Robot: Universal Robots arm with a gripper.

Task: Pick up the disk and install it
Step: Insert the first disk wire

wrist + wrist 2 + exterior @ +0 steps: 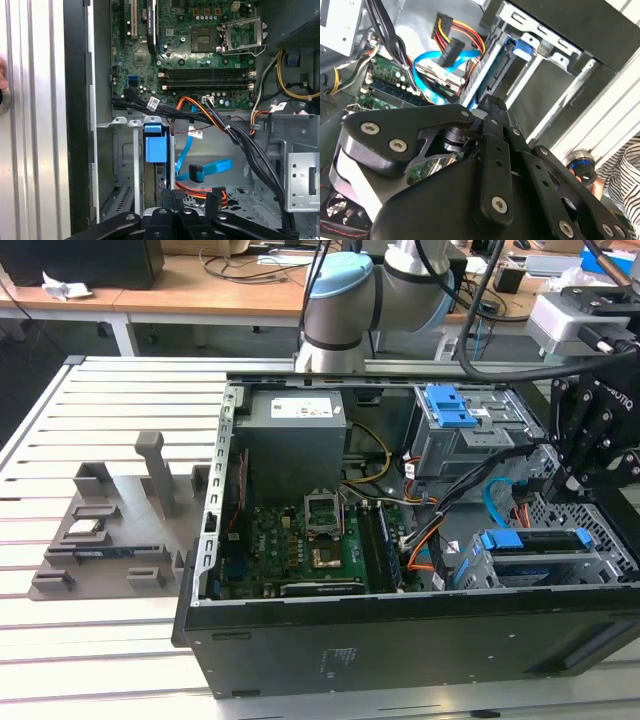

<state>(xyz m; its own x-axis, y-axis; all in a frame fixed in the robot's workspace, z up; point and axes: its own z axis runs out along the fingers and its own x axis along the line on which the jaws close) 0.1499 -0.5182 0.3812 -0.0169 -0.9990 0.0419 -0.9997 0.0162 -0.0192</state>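
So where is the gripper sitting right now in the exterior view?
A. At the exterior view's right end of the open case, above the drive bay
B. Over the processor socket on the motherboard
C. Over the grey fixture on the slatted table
A: the gripper hangs at the exterior view's right end of the computer case, just above the drive bay with blue plastic on top.

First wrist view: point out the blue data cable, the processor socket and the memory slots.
blue data cable (217, 166): first wrist view, flat blue run.
processor socket (205, 37): first wrist view, socket centre.
memory slots (205, 80): first wrist view, middle of slots.
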